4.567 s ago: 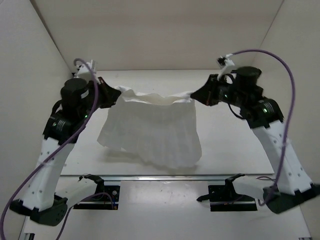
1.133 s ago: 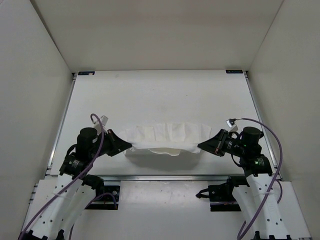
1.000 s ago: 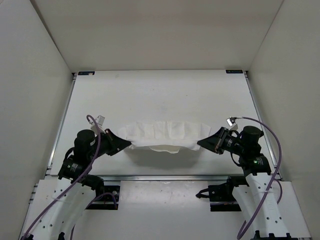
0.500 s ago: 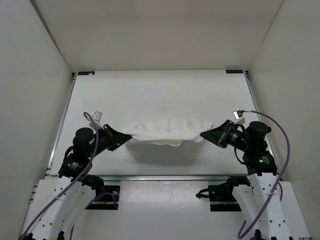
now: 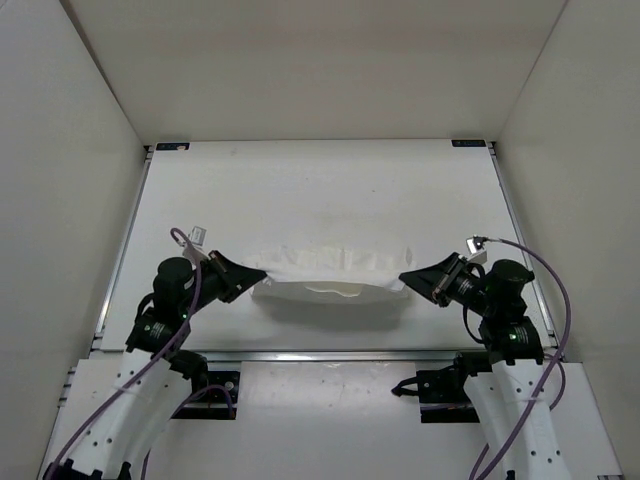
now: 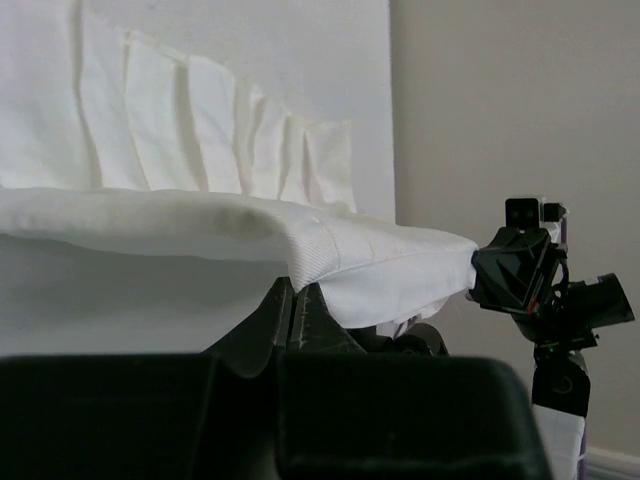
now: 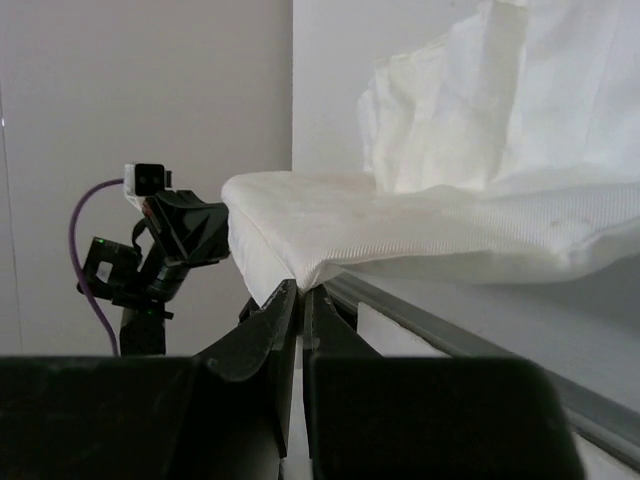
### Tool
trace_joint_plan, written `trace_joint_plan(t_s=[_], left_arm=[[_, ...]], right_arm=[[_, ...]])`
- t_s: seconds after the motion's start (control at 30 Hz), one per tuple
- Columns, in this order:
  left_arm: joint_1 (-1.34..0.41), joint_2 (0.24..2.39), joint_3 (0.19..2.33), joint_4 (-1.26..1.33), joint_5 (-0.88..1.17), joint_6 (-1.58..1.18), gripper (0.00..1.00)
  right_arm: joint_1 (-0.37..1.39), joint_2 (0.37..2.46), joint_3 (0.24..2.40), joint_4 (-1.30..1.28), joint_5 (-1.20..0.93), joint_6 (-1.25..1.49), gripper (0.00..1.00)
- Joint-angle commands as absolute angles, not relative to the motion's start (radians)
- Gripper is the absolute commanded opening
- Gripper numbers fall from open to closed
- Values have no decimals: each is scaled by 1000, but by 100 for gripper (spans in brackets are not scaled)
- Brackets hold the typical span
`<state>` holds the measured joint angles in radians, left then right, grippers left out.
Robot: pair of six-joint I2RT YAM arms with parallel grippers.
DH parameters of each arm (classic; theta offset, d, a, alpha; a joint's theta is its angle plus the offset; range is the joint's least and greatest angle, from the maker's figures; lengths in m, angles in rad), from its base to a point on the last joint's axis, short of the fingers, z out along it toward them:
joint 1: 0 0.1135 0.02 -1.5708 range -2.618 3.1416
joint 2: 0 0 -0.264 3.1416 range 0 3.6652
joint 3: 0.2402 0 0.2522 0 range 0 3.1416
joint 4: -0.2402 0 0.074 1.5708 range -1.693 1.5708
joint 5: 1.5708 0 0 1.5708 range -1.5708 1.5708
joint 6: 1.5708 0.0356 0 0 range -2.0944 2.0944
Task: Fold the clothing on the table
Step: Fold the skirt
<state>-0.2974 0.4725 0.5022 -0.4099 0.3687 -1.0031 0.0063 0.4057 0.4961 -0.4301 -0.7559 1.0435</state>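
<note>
- Top external view: the white clothing (image 5: pixel 330 280) hangs as a narrow, stretched band across the near half of the white table (image 5: pixel 320 190).
- At its left end, the left gripper (image 5: pixel 260 277) is pinched closed on the fabric; at its right end, the right gripper (image 5: pixel 403 277) is likewise clamped closed on it.
- The band sags slightly in the middle, with a soft shadow (image 5: pixel 330 310) on the table beneath; whether the lowest fabric touches the table is unclear.
- Left wrist view: closed jaws clamp a folded edge, with pleats visible beyond.
- Right wrist view: closed jaws grip a thick edge, with crumpled cloth bunched behind.
</note>
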Motion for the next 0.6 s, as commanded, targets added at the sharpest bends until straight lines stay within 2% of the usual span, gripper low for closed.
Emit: trace_joint_plan(t_s=[0.0, 0.13, 0.37, 0.53, 0.57], left_arm=[[-224, 578, 447, -240, 229, -1028, 0], [-178, 748, 439, -100, 206, -1031, 0], [-160, 1079, 577, 15, 187, -966, 0], [-158, 1258, 614, 109, 213, -983, 0], [-156, 1293, 629, 112, 209, -979, 4]], right_arm=[[-5, 480, 437, -171, -640, 1124, 0], [-23, 657, 376, 52, -579, 1146, 0], [-72, 938, 434, 169, -482, 1051, 1], [-89, 1127, 564, 198, -456, 979, 0], [-81, 1203, 583, 196, -478, 956, 0]])
